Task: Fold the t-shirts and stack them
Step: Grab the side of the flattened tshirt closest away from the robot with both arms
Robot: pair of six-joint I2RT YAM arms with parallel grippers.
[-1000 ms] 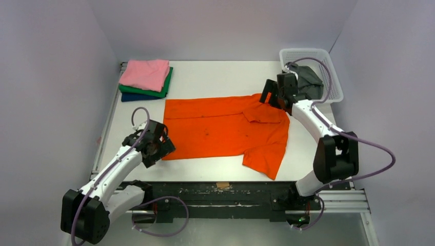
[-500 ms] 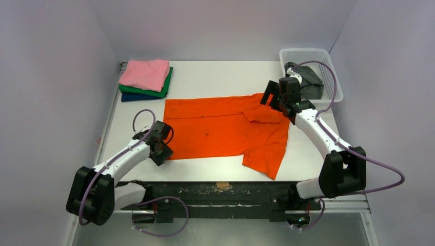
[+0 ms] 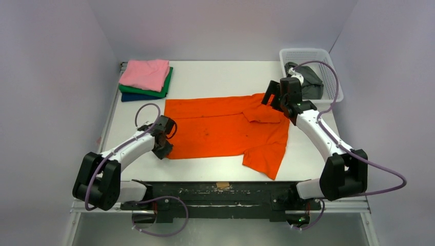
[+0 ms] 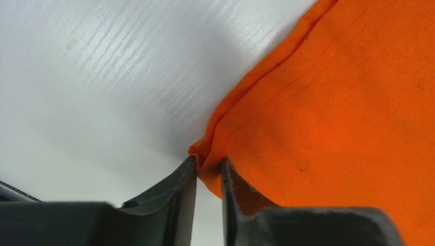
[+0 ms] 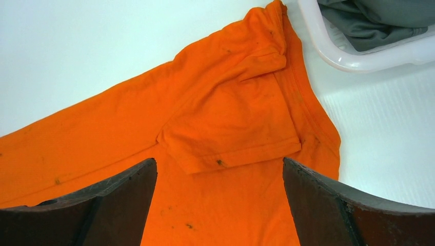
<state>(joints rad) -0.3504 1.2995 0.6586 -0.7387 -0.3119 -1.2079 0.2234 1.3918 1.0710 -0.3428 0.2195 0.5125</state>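
The left gripper [image 4: 209,171] is narrowed to a slit, and a hem corner of the orange shirt [image 3: 225,128] is pinched between its fingers. The shirt is spread flat on the counter [image 3: 215,77], ahead and right of that gripper. The right gripper [image 5: 219,161] is held wide open and nothing is grasped; the folded-in sleeve lies beneath it. A basket [image 5: 359,59] with a grey shirt [image 5: 369,20] is seen beyond, to its right.
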